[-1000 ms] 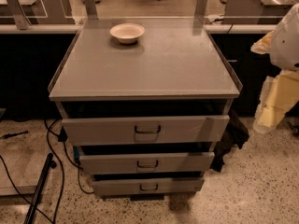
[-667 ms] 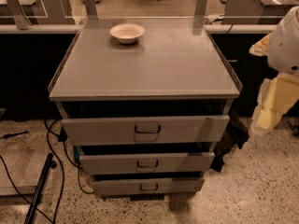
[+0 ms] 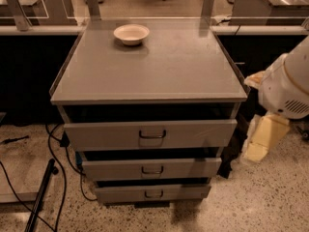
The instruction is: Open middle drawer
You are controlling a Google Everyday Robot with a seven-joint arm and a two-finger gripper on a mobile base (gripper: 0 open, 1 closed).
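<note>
The middle drawer (image 3: pixel 151 168) is the mid-sized grey front of the three-drawer cabinet, with a small dark loop handle (image 3: pixel 151 170) at its centre. It stands slightly out, with a dark gap above it. The larger top drawer (image 3: pixel 150 134) and the smaller bottom drawer (image 3: pixel 152 193) also stand slightly out. My arm (image 3: pixel 285 88), white with a yellowish link (image 3: pixel 263 138), is at the right of the cabinet. My gripper (image 3: pixel 233 153) shows as the pale end of the arm beside the cabinet's right side, near the top drawer's right end and apart from the middle drawer's handle.
A cream bowl (image 3: pixel 131 33) sits at the back of the cabinet top (image 3: pixel 154 66). Black cables (image 3: pixel 53 158) and a dark pole (image 3: pixel 41 197) lie on the speckled floor at the left. Desks and a glass partition stand behind.
My arm at the right has dropped lower and moved a little toward the cabinet. The drawers and the bowl have not moved.
</note>
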